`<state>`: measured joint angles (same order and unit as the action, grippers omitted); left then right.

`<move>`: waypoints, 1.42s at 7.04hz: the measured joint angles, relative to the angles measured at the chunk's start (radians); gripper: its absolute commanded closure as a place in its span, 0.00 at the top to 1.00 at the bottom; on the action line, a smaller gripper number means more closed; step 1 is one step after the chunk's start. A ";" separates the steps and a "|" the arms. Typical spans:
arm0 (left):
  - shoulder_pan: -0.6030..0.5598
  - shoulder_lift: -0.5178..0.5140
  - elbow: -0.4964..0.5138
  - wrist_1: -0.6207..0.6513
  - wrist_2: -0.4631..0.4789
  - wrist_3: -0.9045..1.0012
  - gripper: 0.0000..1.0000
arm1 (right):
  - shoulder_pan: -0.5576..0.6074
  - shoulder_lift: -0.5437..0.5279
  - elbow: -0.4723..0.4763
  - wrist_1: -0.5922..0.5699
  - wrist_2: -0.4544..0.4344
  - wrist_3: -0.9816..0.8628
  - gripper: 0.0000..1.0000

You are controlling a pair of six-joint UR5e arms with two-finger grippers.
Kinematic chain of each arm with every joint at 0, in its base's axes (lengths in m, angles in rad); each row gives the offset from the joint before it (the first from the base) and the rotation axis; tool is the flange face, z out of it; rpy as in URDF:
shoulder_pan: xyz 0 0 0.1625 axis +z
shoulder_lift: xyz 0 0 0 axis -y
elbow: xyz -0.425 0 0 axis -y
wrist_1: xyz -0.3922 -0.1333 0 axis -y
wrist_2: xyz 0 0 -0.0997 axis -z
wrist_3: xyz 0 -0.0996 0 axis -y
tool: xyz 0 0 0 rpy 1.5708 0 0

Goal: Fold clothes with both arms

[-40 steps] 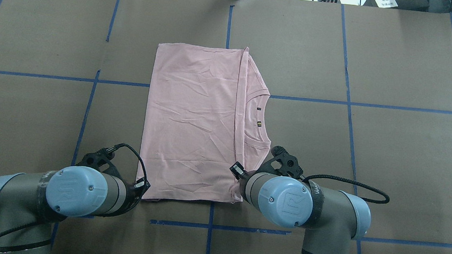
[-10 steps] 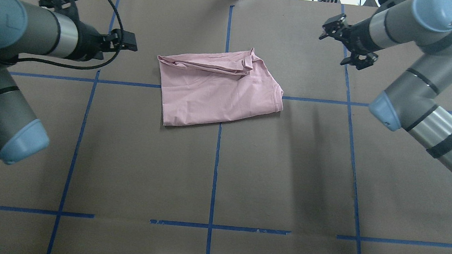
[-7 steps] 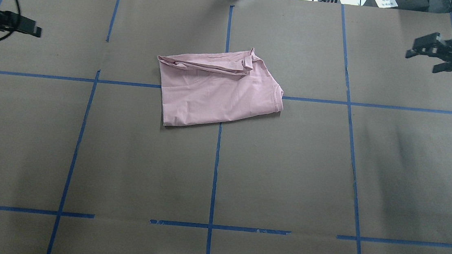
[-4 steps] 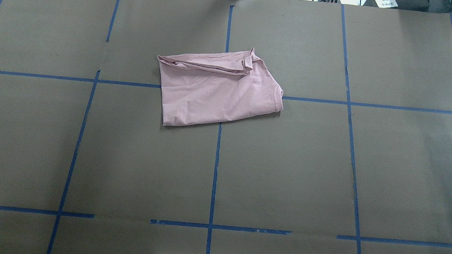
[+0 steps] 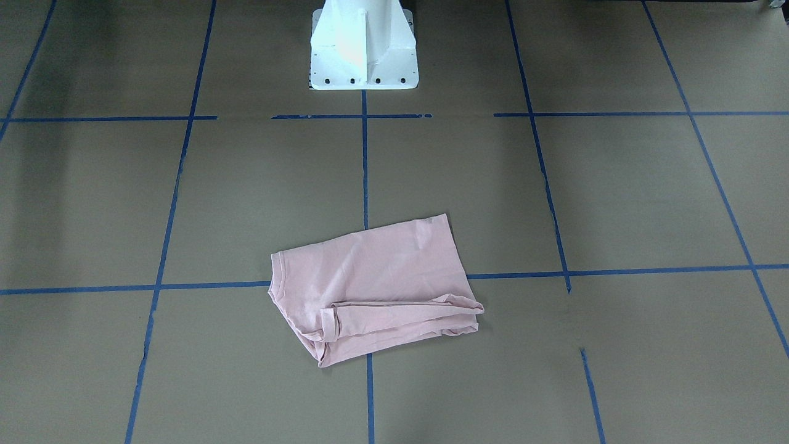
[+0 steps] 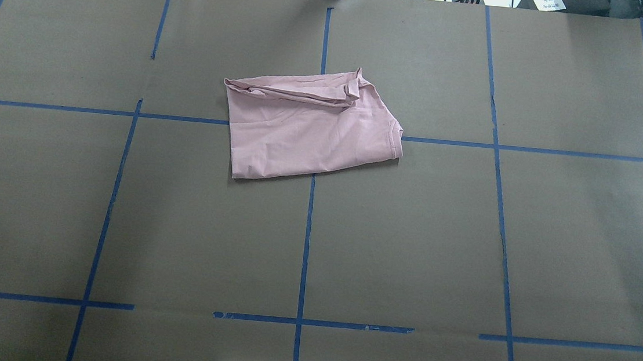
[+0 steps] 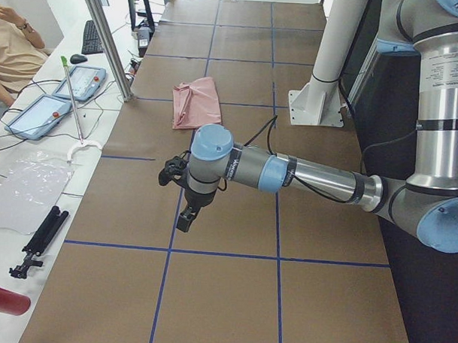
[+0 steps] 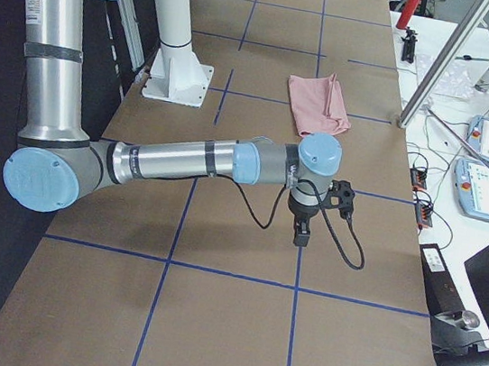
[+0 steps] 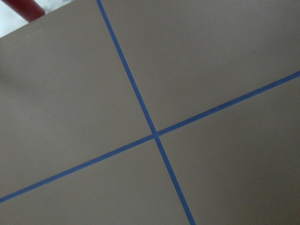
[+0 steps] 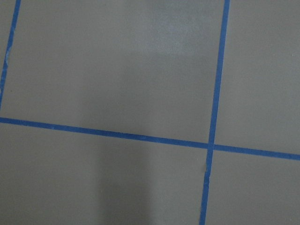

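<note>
Folded pink T-shirt (image 6: 311,130) lies on the table (image 6: 409,240), 12 o'clock of center. Left pincer (image 7: 185,219) and right pincer (image 8: 300,236) hover well away; can't tell open or closed.

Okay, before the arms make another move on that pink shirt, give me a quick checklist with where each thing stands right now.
1. Shirt lying on the table with nothing on it: ok.
2. Fold squared up: not ok. It sits skewed to the tape lines, and the layers along its far edge are bunched.
3. Left gripper clear of the shirt: ok, over bare table near its end.
4. Right gripper clear of the shirt: ok, over bare table near the other end.
5. Grippers open for a new grasp: cannot tell; only the side views show them.
</note>
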<state>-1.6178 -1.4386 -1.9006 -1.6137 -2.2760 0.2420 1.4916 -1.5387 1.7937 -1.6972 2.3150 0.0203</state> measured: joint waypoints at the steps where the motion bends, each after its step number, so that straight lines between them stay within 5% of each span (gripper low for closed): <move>1: -0.003 0.052 -0.043 0.014 0.000 -0.005 1.00 | -0.020 -0.026 0.017 -0.012 -0.017 -0.004 1.00; 5: -0.002 0.124 -0.091 0.004 -0.025 -0.031 1.00 | -0.045 -0.074 0.029 -0.008 0.006 -0.003 1.00; 10: 0.060 0.110 -0.024 -0.002 -0.105 -0.032 1.00 | -0.063 -0.072 0.039 -0.003 0.044 0.008 1.00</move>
<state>-1.5578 -1.3286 -1.9246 -1.6160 -2.3813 0.2100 1.4282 -1.6108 1.8327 -1.7007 2.3593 0.0281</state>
